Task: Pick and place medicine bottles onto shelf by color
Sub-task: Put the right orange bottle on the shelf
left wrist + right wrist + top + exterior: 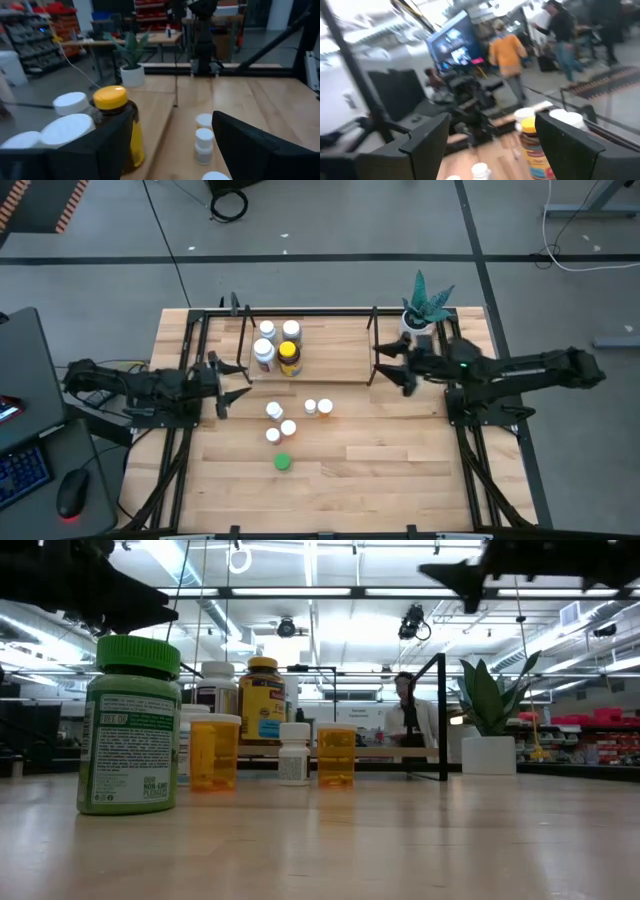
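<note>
The shelf, black rods on a wood base, stands at the table's far side. On its left part stand three white-capped bottles and an amber bottle with a yellow cap. Several small bottles stand on the table in front of it, orange ones among them, and a green bottle stands nearest. My left gripper hovers open at the shelf's left end. My right gripper hovers open at its right end.
A white pot with a green plant stands at the table's far right corner, behind my right arm. Bare wood lies on the near right. A keyboard and mouse lie left of the table. People move in the room beyond.
</note>
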### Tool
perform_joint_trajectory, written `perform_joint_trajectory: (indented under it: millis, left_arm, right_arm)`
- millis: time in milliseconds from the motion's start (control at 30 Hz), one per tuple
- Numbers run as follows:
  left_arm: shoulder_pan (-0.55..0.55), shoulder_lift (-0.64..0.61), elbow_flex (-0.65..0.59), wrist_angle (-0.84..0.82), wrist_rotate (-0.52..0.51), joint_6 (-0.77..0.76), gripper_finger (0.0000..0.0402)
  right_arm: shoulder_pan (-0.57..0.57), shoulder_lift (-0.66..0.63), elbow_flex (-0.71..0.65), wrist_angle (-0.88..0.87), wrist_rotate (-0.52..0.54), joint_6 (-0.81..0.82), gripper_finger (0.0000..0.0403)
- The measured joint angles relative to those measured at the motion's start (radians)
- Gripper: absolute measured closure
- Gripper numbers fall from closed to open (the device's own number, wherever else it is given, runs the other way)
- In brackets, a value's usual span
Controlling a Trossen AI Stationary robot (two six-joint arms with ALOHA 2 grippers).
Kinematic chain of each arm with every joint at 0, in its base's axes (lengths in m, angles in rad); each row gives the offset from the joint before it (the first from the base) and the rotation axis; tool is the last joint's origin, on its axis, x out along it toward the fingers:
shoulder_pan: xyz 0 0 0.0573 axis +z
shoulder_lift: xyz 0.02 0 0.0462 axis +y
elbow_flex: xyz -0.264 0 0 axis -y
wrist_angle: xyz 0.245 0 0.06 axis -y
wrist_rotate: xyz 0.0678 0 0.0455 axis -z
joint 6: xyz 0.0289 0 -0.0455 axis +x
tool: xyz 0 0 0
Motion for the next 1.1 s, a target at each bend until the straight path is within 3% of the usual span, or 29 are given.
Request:
perform_joint_trajectory:
  millis: [100,300,767,1100]
  left_arm:
    - [0.000,-0.050,-0.022,0.003,-0.013,0.012,0.0132]
    - [-0.001,-0.126,-0.033,-0.028,-0.013,0.031,0.0145]
    - [0.000,-0.251,-0.033,-0.143,-0.013,0.052,0.0175]
    - [0.000,-0.248,-0.130,-0.064,-0.027,0.059,0.0195]
  right_arm:
    - [0.000,0.139,0.077,0.001,0.038,0.003,0.0100]
    - [-0.004,0.362,0.216,-0.064,0.015,-0.113,0.0100]
    - [0.018,0.791,0.693,-0.727,-0.071,-0.278,0.0100]
    - [0.052,1.037,0.978,-1.072,-0.071,-0.364,0.0080]
